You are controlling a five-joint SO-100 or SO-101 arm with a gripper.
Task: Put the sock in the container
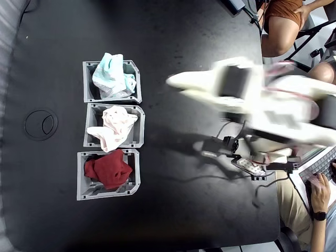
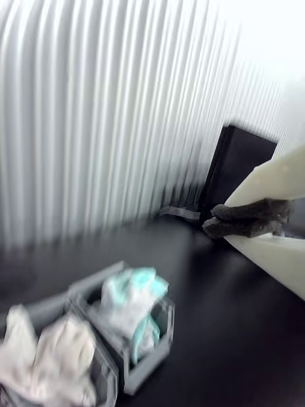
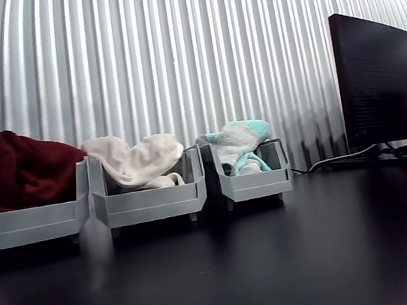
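The white and mint-green sock (image 1: 112, 75) lies bunched inside the grey container (image 1: 86, 83), the top bin of a row of three in the fixed view. In the wrist view the sock (image 2: 130, 297) fills that container (image 2: 149, 365) at lower left, and in the other view the sock (image 3: 236, 137) sticks up out of the rightmost container (image 3: 253, 184). My gripper (image 1: 174, 81) is motion-blurred, well to the right of the bins and above the black table. In the wrist view the gripper (image 2: 214, 226) shows its white fingers (image 2: 273, 181) closed together on their dark pads, holding nothing.
A like bin holds a cream-white cloth (image 1: 113, 128) and another a dark red cloth (image 1: 107, 170). A black monitor (image 3: 383, 82) stands on the right. A small device with cables (image 1: 247, 163) lies near the arm base. A person's hand (image 1: 319, 191) rests by a keyboard.
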